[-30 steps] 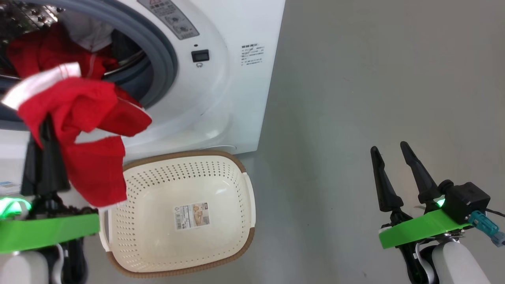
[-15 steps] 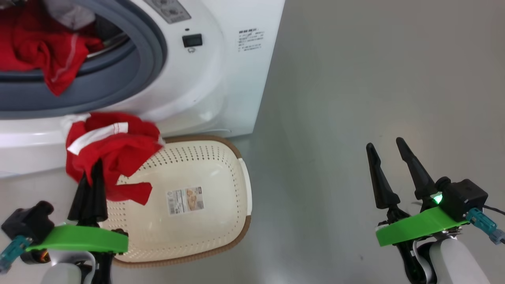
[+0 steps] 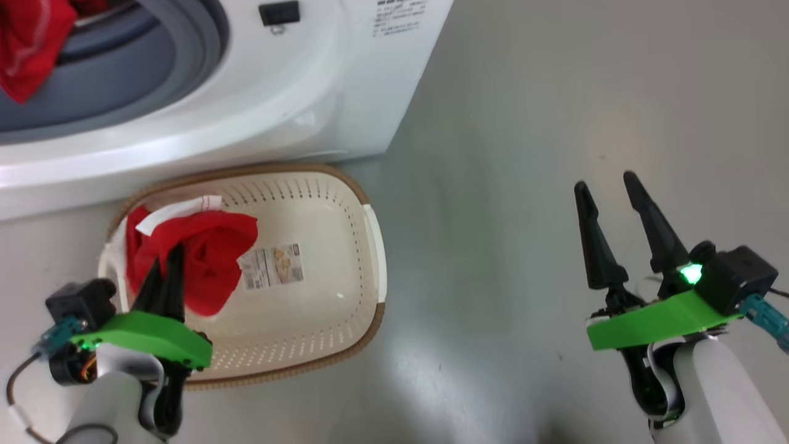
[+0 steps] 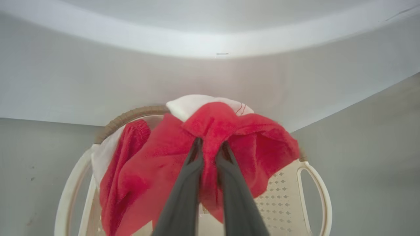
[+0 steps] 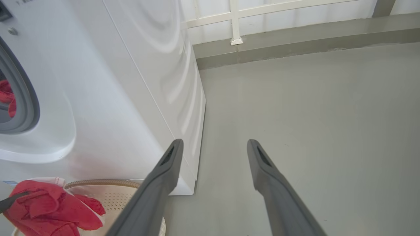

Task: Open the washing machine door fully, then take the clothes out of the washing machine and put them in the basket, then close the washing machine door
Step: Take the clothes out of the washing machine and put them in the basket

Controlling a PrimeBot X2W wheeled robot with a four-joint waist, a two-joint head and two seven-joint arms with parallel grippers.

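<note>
My left gripper (image 3: 165, 262) is shut on a red garment with white trim (image 3: 206, 259), which hangs into the left part of the cream basket (image 3: 373, 246). In the left wrist view the fingers (image 4: 183, 183) pinch a fold of that garment (image 4: 154, 167) above the basket (image 4: 315, 183). More red clothes (image 3: 24, 43) lie in the mouth of the washing machine (image 3: 320, 92), behind its grey gasket. My right gripper (image 3: 604, 182) stands open and empty over the floor at the right; (image 5: 214, 142) is the same gripper seen from its wrist. The washing machine door is out of view.
The basket stands on the grey floor right against the washing machine's front. Bare floor (image 3: 524, 123) stretches to the right of both. In the right wrist view the machine's side panel (image 5: 157, 65) runs back to a wall with a low ledge (image 5: 295, 29).
The head camera has tilted down. My left gripper has carried the red garment from the drum mouth down into the basket. The right gripper has stayed open and moved down a little.
</note>
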